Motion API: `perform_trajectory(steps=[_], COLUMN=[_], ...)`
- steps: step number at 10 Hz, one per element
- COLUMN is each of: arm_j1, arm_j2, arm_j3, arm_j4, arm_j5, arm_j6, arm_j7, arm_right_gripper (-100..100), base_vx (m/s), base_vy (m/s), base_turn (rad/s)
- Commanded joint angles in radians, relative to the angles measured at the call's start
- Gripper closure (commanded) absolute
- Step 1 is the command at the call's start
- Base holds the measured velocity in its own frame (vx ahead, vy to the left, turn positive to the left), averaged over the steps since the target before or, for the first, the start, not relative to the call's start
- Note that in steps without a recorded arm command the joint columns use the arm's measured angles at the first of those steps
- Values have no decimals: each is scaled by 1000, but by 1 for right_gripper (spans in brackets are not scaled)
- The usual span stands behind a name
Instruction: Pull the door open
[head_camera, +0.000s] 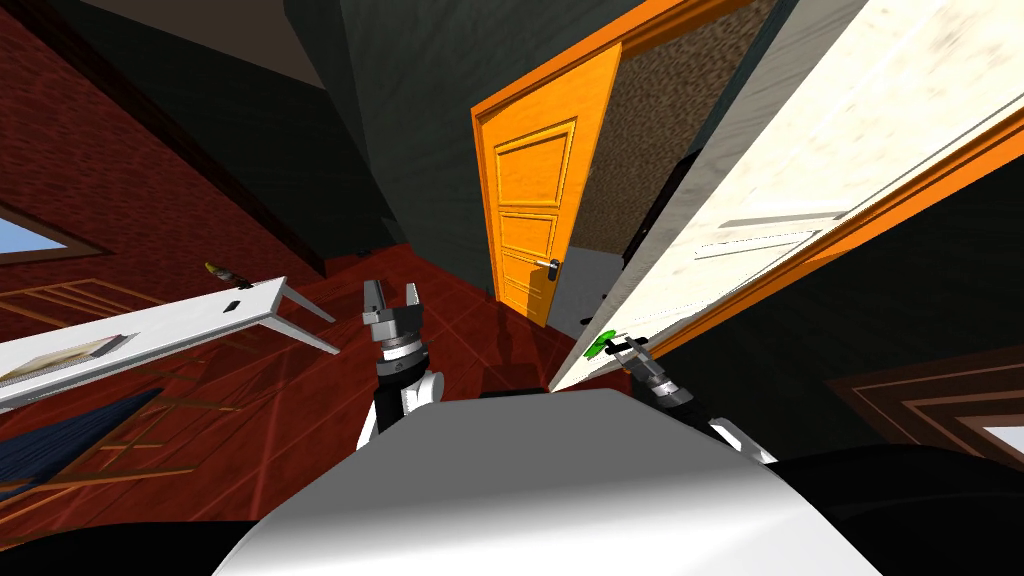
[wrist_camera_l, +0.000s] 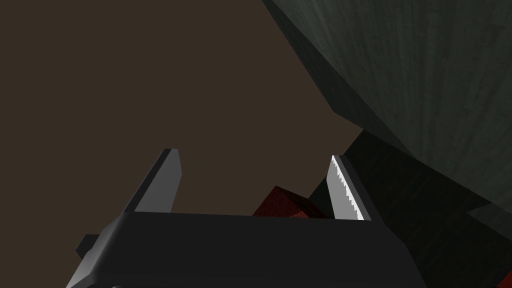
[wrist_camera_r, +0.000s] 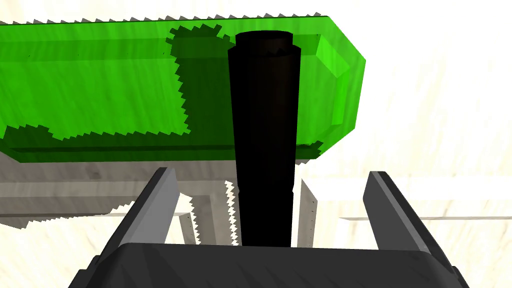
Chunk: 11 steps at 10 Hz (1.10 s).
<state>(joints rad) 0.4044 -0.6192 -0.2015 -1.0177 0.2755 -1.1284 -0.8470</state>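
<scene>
Right gripper (wrist_camera_r: 272, 174): blades spread, gripping nothing, the black lever handle standing between them with a gap on each side and the green backplate just past their tips. Handle is mounted at the near edge of the white door (head_camera: 800, 150), which runs from lower centre to the upper right of the head view, with an orange panelled door (head_camera: 530, 210) beyond. Left gripper (head_camera: 392, 300): left of centre, raised, blades parted and empty.

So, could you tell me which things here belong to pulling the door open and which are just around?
For the job: white door, its black handle, right gripper open at the handle.
Just around: orange door, white table, left gripper open in the air.
</scene>
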Motion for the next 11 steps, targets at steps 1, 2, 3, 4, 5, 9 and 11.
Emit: perform_trajectory(steps=[1, 2, 3, 4, 5, 9, 11], arm_j1=[-9, -9, -10, -12, -12, -12, -13], arm_j2=[17, 22, 27, 24, 24, 24, 25], arm_j3=[-19, -25, -31, -26, -26, -26, -36], arm_j4=[-35, -47, -60, -47, -47, -47, -26], arm_j5=[37, 47, 58, 50, 50, 50, 61], arm_j6=[41, 52, 65, 53, 53, 53, 24], arm_j7=[-13, -16, -19, -16, -16, -16, -15], arm_right_gripper=[-100, -100, -100, -100, 100, 100, 100], base_vx=[37, 31, 21, 10, 0, -1, 19], base_vy=[-60, -59, -44, -17, 0, 2, 15], base_turn=[-56, -34, -28, -2, 0, 0, 28])
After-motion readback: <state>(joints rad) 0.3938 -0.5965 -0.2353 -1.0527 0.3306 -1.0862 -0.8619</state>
